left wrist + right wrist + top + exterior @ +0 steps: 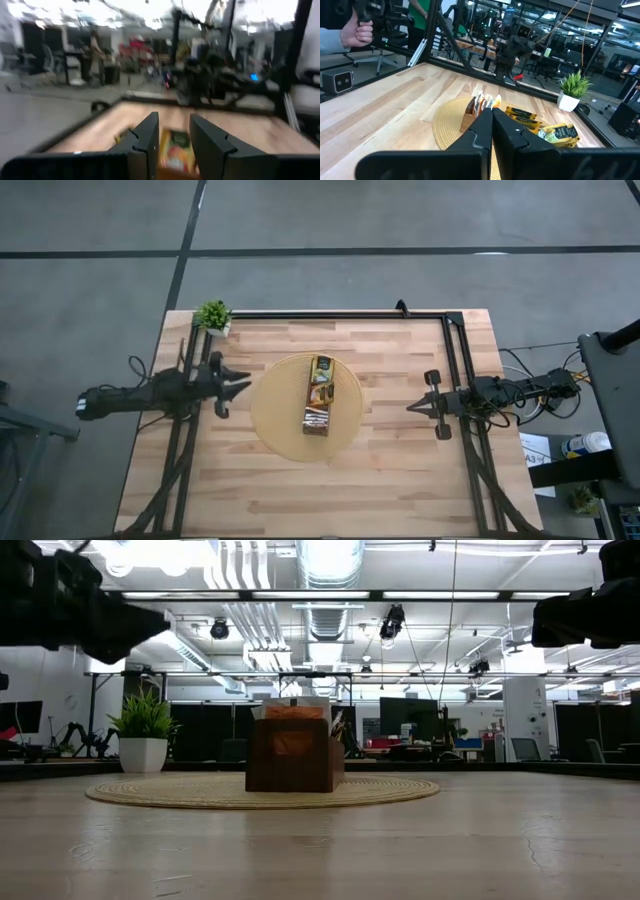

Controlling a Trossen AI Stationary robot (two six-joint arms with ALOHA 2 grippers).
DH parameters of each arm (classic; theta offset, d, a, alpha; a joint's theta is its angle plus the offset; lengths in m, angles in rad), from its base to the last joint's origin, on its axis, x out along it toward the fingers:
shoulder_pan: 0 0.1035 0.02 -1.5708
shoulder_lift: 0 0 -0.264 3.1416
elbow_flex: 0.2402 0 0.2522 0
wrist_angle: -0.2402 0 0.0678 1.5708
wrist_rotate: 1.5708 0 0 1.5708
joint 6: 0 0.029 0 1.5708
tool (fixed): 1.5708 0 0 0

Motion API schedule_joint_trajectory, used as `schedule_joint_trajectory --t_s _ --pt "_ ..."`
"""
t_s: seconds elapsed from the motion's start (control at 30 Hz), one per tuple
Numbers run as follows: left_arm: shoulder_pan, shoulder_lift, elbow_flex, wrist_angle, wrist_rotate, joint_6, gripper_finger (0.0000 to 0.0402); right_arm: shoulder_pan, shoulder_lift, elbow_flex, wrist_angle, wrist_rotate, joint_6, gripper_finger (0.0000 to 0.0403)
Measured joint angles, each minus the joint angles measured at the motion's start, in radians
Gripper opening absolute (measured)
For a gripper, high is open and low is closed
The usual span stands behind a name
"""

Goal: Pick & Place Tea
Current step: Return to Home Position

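Nearby, at upper left, a potted plant [212, 315] is placed; centrally, tea sachets [321, 380] are packed inside a wooden organizer [316, 430] on a round mat [275, 415]. The left gripper [238, 388] is parted, the right gripper [411, 408] closed, both empty.

Robotics lab in an open-plan office/workshop hall: wooden bench [400, 480] w/ black metal frame [330, 313] stands on bare concrete floor [400, 220]. Beyond it, exposed ceiling ducts [325, 565] & strip lights [300, 595], rows of desks w/ monitors [405, 715], office chairs [525, 748], more black frames & equipment in the bkgd
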Motion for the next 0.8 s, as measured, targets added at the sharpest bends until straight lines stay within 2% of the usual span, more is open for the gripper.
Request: schedule_joint_trajectory --t_s 0.13,0.8 --pt "0.000 0.000 0.000 -0.088 0.014 -0.029 0.0103 0.000 0.000 0.000 0.000 0.000 0.000 0.0009" --pt "0.003 0.039 0.000 -0.087 -0.004 -0.005 0.0104 0.000 0.000 0.000 0.000 0.000 0.000 0.0008"
